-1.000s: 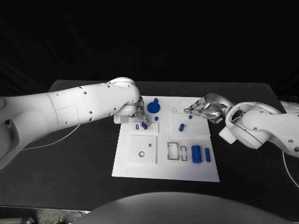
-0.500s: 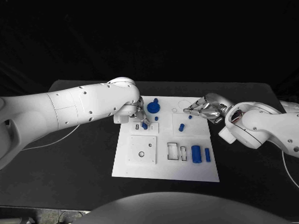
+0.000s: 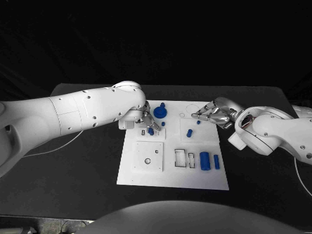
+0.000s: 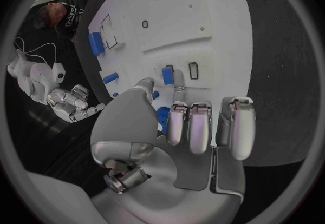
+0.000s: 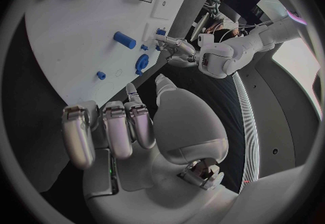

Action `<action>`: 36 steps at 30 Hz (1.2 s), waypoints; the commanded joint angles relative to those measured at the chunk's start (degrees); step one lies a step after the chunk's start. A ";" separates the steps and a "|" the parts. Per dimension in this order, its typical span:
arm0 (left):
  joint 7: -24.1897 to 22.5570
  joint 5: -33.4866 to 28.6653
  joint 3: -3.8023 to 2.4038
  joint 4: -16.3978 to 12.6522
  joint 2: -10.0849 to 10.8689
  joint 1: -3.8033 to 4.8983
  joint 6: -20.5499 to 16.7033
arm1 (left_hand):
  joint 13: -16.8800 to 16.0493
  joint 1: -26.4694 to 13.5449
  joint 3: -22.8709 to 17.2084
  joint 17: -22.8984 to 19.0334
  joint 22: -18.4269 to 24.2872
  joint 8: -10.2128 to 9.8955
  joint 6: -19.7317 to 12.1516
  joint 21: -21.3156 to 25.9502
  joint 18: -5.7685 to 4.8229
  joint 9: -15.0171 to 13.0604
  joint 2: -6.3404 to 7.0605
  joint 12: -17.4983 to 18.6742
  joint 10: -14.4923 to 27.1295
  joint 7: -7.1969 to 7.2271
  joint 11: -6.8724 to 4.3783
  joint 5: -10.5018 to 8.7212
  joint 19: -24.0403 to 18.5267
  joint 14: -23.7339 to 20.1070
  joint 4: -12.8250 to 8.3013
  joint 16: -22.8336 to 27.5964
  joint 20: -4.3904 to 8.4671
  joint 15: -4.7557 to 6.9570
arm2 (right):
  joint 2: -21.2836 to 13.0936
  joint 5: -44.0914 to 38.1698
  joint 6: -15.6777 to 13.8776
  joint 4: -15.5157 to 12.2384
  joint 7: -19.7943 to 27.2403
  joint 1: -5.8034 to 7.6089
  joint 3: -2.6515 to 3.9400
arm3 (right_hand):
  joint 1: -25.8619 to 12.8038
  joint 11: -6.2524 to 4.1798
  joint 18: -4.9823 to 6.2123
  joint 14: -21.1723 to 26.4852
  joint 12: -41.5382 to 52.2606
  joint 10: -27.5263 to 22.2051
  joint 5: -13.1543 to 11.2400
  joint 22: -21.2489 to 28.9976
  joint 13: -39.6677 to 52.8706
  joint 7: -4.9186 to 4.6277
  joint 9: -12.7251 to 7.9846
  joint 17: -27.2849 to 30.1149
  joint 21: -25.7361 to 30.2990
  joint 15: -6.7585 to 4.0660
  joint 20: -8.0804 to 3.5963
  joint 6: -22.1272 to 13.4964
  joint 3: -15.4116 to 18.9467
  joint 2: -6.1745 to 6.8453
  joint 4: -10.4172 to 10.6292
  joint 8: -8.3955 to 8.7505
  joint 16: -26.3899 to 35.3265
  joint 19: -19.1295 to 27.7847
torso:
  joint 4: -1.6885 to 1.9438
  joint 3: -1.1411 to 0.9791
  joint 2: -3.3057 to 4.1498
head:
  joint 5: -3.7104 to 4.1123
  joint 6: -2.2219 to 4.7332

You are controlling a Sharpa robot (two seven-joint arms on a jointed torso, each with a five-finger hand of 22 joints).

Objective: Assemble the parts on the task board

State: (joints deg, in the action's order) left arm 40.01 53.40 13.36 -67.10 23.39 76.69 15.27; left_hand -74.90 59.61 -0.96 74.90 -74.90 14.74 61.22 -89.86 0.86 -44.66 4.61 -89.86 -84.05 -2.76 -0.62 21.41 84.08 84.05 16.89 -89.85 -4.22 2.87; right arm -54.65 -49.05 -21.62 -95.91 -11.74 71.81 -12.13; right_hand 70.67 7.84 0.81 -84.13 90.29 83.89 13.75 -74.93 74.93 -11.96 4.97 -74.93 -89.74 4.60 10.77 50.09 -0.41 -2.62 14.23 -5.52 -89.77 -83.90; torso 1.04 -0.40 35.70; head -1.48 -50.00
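Observation:
The white task board (image 3: 173,179) lies mid-table. My left hand (image 3: 147,118) hangs over its upper left part with a small blue part (image 3: 150,130) on the board below its fingertips, right beside a small slot (image 3: 143,132). The left wrist view shows that part (image 4: 167,75) near the fingertips, next to the slot (image 4: 193,70). My right hand (image 3: 213,114) hovers over the board's upper right edge, its fingers curled in with nothing visible in them. A tiny blue peg (image 3: 198,122) stands just below it.
On the board are a blue round knob (image 3: 159,112), a slanted blue peg (image 3: 189,132), two blue cylinders (image 3: 205,161) at the lower right, and a raised white square plate (image 3: 149,156). Black table surrounds the board.

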 commanded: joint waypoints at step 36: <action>3.12 2.23 -0.01 -0.93 0.32 -0.07 -0.67 | -15.10 2.66 1.11 15.10 -15.10 0.63 1.93 -0.14 -0.86 -1.34 -1.51 -0.14 -5.95 0.88 -0.57 0.83 5.92 5.95 -0.14 -0.15 0.06 0.15 | 0.07 -0.64 0.16 0.18 0.16 -0.22 -0.01 | 0.37 0.42 -0.81 -5.87 -0.29 6.11 0.27 -15.07 15.07 -0.25 -0.09 -15.07 -0.26 0.41 0.46 -0.12 0.09 -0.11 -0.37 -0.23 -0.23 -6.10 | -0.02 -0.01 0.00 | -0.05 0.00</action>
State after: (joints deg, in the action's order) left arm 40.01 55.22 13.38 -67.87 23.80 76.62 15.06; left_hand -74.94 61.75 -0.08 74.93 -74.93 15.04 62.76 -89.86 0.85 -45.95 3.24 -89.86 -83.84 -2.04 -0.83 21.95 84.07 84.05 16.82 -89.85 -4.22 2.87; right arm -54.63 -49.10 -21.62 -95.72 -11.74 71.65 -12.13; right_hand 70.67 7.84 0.81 -84.13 90.29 83.89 13.75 -74.91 74.93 -11.96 4.97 -74.92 -89.74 4.60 10.77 50.09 -0.41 -2.62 14.23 -5.52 -89.77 -83.90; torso 1.02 -0.39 35.69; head -1.47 -50.00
